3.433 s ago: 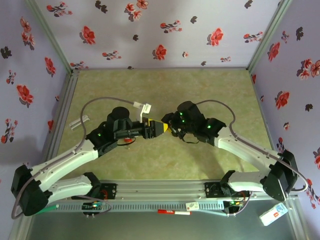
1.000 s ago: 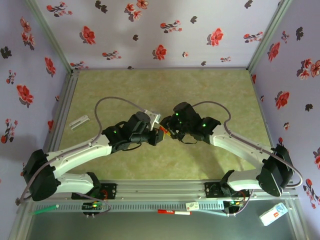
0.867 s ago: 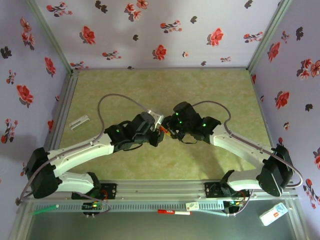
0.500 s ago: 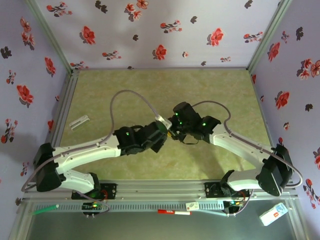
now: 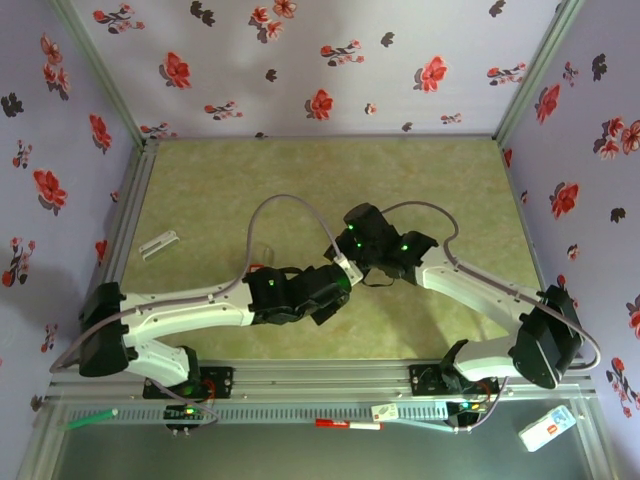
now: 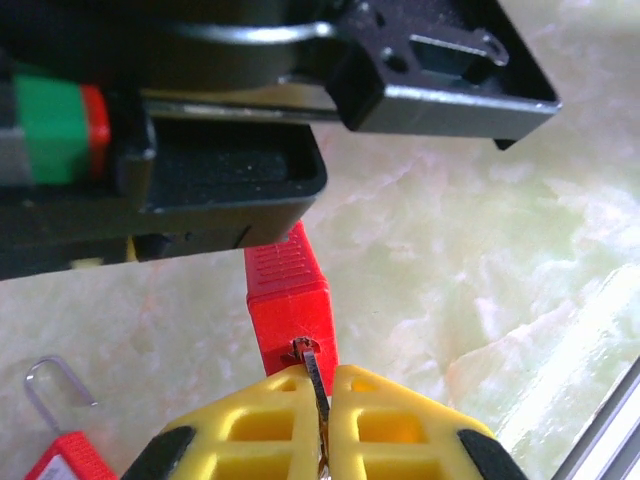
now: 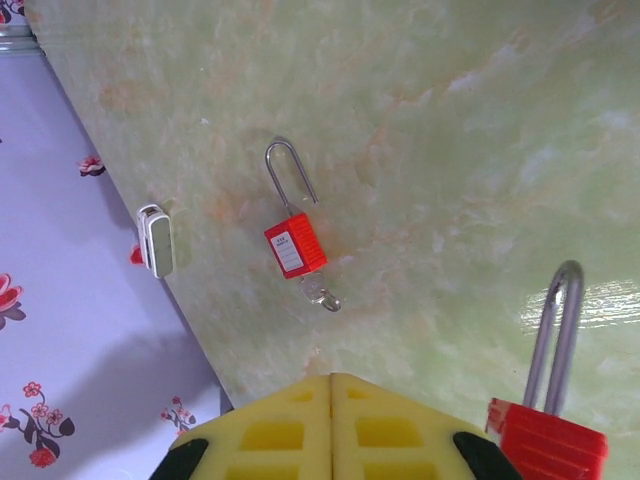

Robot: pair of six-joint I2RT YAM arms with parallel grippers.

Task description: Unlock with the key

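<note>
Now | left end effector point(image 6: 322, 385) is clamping fully on the key point(image 6: 313, 358), blade aimed into the keyway of the red padlock point(image 6: 290, 290), likely for turning; | right end effector point(image 7: 331, 385) is resting fingers-together, nothing seen between; | second padlock point(image 7: 295, 246) is lying on the desk point(image 7: 480, 150)

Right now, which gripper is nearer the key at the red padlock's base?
Left. The left gripper is shut on the key; the right gripper sits alongside that padlock, not touching the key.

Head of the key point(image 6: 312, 357) buried between the left gripper point(image 6: 320, 385) pads. Top of the red padlock point(image 6: 290, 290) tucked under black housing point(image 6: 225, 190) past the fingertips. And a second padlock point(image 6: 62, 456) cropped, to their left.
</note>
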